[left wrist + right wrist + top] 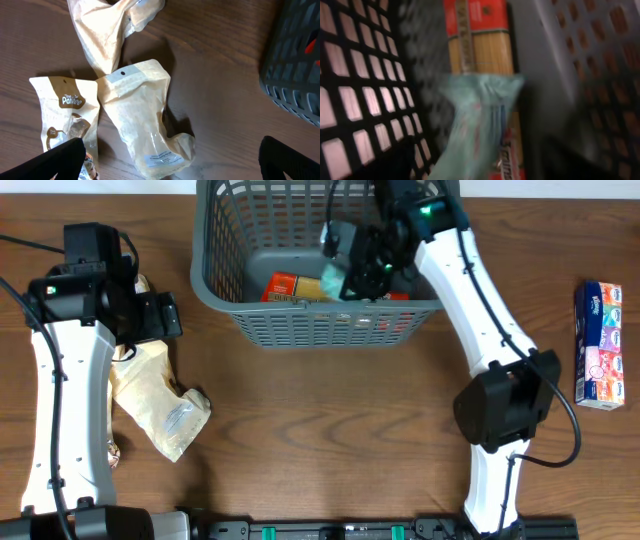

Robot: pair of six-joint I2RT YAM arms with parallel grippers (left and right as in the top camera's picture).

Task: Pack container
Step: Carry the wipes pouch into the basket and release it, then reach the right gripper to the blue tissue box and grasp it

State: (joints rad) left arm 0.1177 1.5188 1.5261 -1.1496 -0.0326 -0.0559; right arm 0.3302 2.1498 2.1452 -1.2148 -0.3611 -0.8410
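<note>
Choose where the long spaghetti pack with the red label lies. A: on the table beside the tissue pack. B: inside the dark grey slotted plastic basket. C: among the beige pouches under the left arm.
B: the long red-labelled spaghetti pack lies on the bottom of the dark grey slotted plastic basket, lattice walls on either side in the right wrist view.

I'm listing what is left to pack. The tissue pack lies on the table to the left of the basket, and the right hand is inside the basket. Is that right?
Not quite. The tissue pack lies on the table to the right of the basket, not the left, as the overhead view shows. The right hand is inside the basket.
</note>
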